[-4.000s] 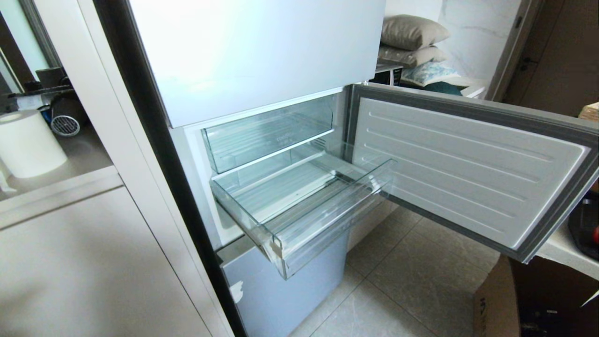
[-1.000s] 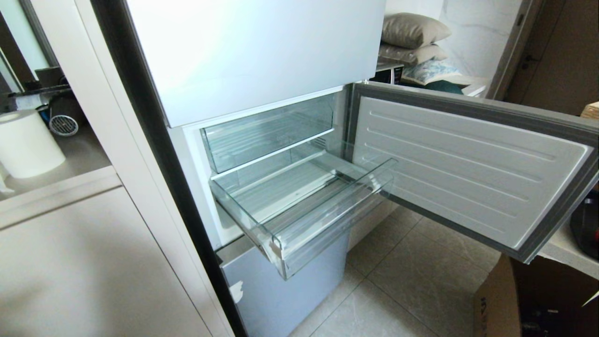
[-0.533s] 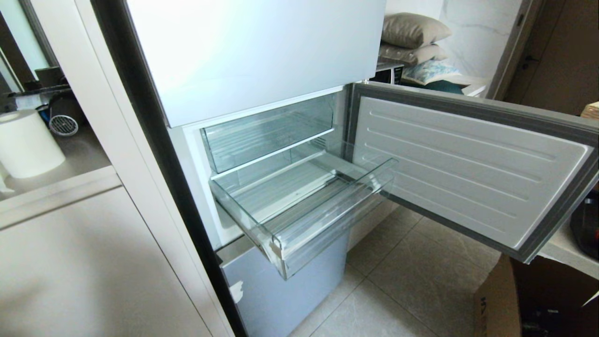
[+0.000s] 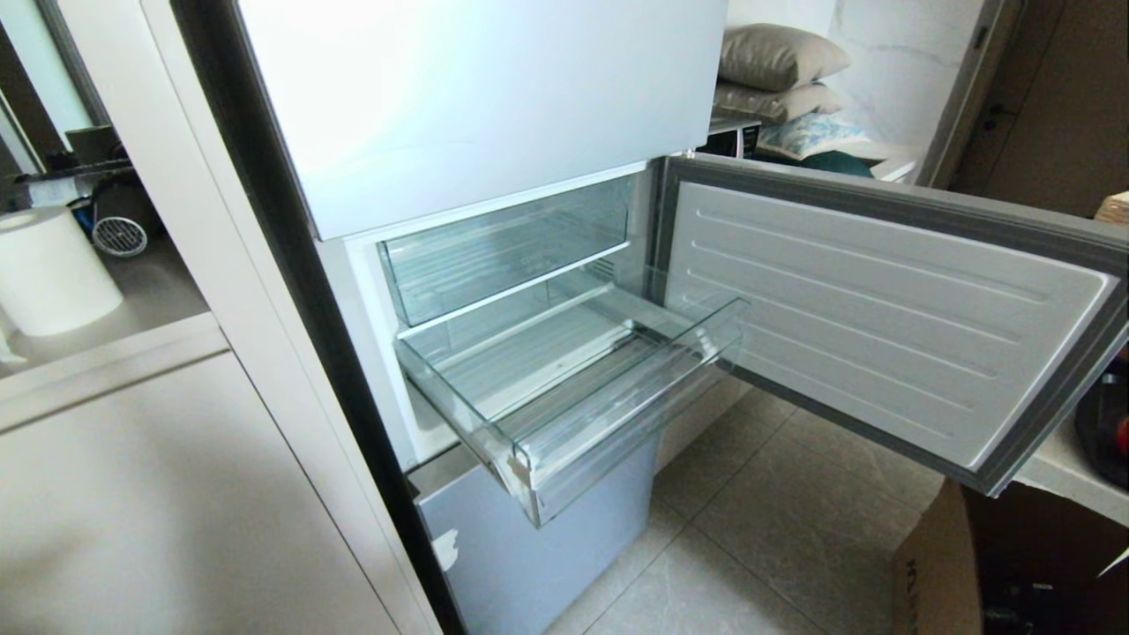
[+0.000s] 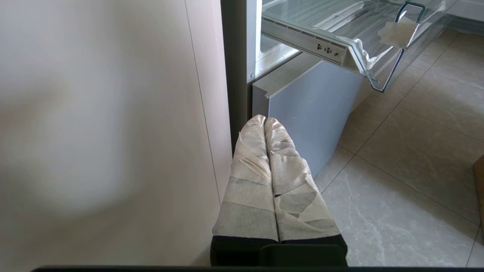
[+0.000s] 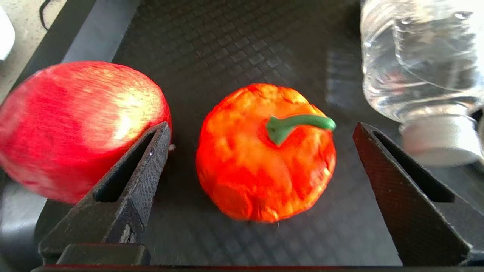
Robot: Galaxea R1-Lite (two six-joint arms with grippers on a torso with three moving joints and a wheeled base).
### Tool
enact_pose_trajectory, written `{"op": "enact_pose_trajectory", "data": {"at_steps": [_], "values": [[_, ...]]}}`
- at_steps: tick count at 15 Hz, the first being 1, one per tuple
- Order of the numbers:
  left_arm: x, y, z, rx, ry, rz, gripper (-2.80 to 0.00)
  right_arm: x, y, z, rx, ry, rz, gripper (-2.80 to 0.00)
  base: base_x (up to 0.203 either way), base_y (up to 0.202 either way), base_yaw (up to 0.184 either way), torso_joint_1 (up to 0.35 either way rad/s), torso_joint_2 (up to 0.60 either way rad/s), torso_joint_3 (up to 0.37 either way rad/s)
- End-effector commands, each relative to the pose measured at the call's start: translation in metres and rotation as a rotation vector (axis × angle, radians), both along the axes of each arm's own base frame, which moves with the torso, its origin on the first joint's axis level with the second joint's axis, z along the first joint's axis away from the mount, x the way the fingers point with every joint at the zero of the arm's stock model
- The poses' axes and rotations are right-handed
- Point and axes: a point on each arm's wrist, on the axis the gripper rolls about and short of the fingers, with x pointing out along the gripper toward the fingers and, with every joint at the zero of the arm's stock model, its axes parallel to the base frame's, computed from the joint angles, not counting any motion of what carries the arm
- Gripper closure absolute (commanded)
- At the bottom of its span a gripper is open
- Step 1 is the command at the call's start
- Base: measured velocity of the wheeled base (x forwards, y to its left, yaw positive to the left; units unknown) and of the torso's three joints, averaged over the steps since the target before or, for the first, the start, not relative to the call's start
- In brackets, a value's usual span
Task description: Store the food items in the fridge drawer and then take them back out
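The right gripper point(image 6: 261, 128), jaws wide apart, straddled the glossy orange rounded food piece point(image 6: 264, 155). The taped left gripper point(image 5: 264, 120) stayed pressed together near the pulled-out clear-plastic fridge drawer point(image 4: 564, 388).

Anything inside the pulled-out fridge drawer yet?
No. The fridge drawer shows only its bare ribbed floor. Both food items, red and orange, sit on a black tray; the far back, under the upper bin, is hidden.

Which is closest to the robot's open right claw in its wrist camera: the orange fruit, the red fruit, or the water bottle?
1. Orange fruit: sits between the fingers of the right gripper.
2. Red fruit and water bottle: one just outside each finger, too close to rank.

All rest on the black tray.
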Motion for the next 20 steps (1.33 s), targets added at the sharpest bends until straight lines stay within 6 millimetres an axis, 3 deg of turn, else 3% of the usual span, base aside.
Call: {"op": "enact_pose_trajectory", "data": {"at_steps": [1, 12, 13, 18, 20], "values": [[0.000, 0.000, 0.000, 0.000, 0.000, 0.000, 0.00, 0.005, -0.006, -0.010, 0.001, -0.001, 0.008, -2.80, 0.000, 0.000, 0.000, 0.000, 0.00, 0.000], [0.000, 0.000, 0.000, 0.000, 0.000, 0.000, 0.00, 0.011, -0.007, -0.021, 0.016, 0.004, 0.024, -2.80, 0.000, 0.000, 0.000, 0.000, 0.00, 0.000], [0.000, 0.000, 0.000, 0.000, 0.000, 0.000, 0.00, 0.011, -0.007, -0.021, 0.016, 0.004, 0.024, 0.00, 0.000, 0.000, 0.000, 0.000, 0.00, 0.000], [0.000, 0.000, 0.000, 0.000, 0.000, 0.000, 0.00, 0.010, -0.005, -0.022, 0.025, 0.006, 0.021, 0.00, 0.000, 0.000, 0.000, 0.000, 0.00, 0.000], [0.000, 0.000, 0.000, 0.000, 0.000, 0.000, 0.00, 0.007, -0.005, -0.014, 0.024, -0.010, 0.009, 0.00, 0.000, 0.000, 0.000, 0.000, 0.00, 0.000]]}}
